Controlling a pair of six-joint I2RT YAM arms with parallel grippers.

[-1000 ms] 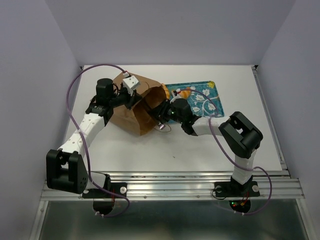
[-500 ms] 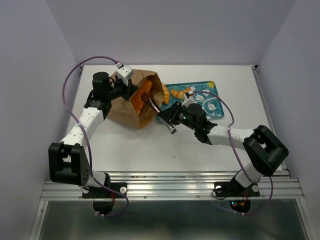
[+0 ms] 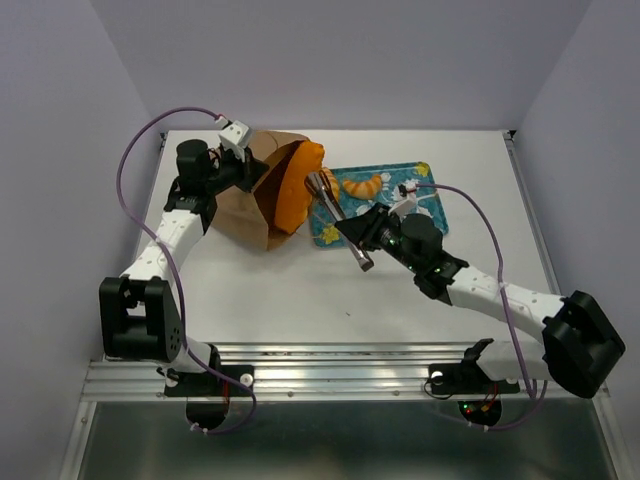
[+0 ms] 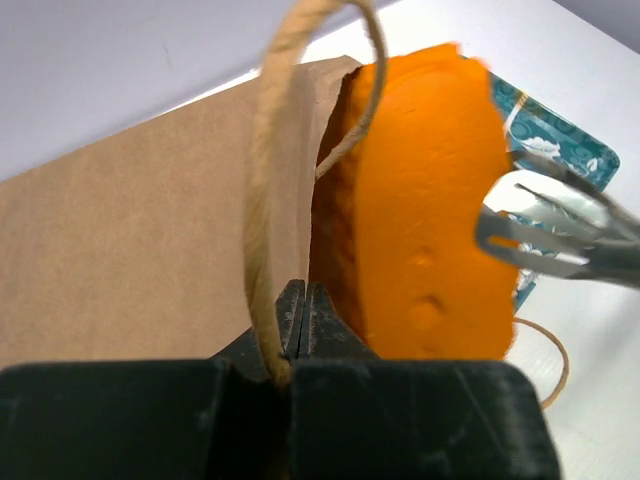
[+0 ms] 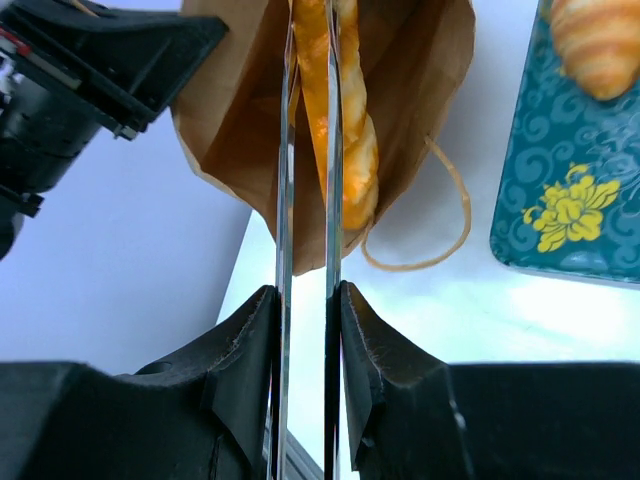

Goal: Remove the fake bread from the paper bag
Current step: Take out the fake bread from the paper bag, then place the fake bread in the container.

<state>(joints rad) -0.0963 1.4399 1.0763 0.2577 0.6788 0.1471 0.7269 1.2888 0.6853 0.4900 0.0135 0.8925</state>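
Note:
The brown paper bag [image 3: 240, 205] lies on its side with its mouth to the right. My left gripper [image 3: 250, 170] is shut on its string handle [image 4: 265, 230] and holds the mouth up. A large glossy orange bread piece [image 3: 290, 190] sticks out of the mouth, and shows right of the middle in the left wrist view [image 4: 430, 200]. My right gripper [image 3: 365, 235] is shut on metal tongs [image 3: 338, 212]. Their tips are at the bread [image 5: 312, 70]. A croissant [image 3: 362, 185] lies on the teal tray [image 3: 425, 200].
The teal floral tray [image 5: 560, 200] lies right of the bag, close to the tongs. The bag's second string handle [image 5: 440, 245] lies loose on the white table [image 3: 300, 300]. Walls close the table in at the back and sides.
My right arm has drawn back to the right, pulling the tongs out of the bag. The orange bread has come to the bag's mouth. My left gripper has moved back and left with the handle.

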